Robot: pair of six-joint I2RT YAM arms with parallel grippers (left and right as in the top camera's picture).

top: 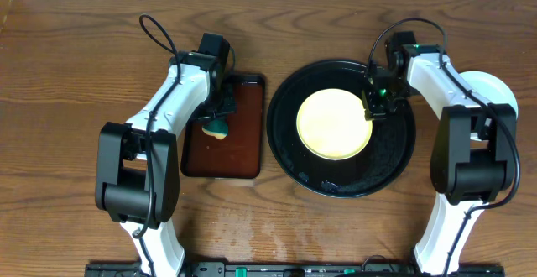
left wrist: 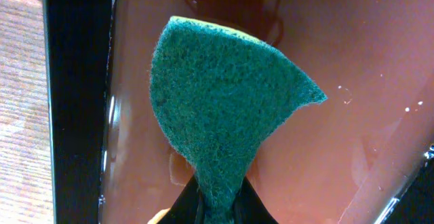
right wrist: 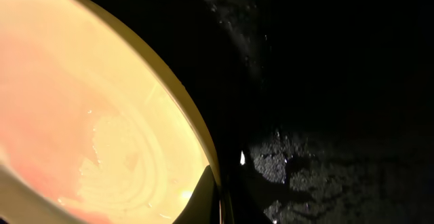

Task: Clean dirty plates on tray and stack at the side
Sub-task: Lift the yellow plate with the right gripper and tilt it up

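Reaching up from the lower left of the overhead view, the left arm (top: 168,101) bends over the brown tray (top: 243,147). Its jaws are clamped on a green sponge (top: 216,128) that hangs above the tray's left part. The right arm (top: 436,75) folds in from the right, and its jaws are pressed together on the right rim of the yellow plate (top: 334,124). That plate lies in the middle of the black tray (top: 394,155).

The middle of the left wrist view is taken up by the sponge (left wrist: 224,102), and the jaws show only as a dark wedge at the bottom edge. In the right wrist view the plate (right wrist: 102,115) carries a reddish tint at lower left; smear or reflection, I cannot tell. A pale plate (top: 495,88) at the right edge is mostly covered by the right arm, and I cannot tell if it is one or a stack.

The two trays sit just beside each other, a thin strip of surface (top: 67,75) between them. Bare wood lies at the left.
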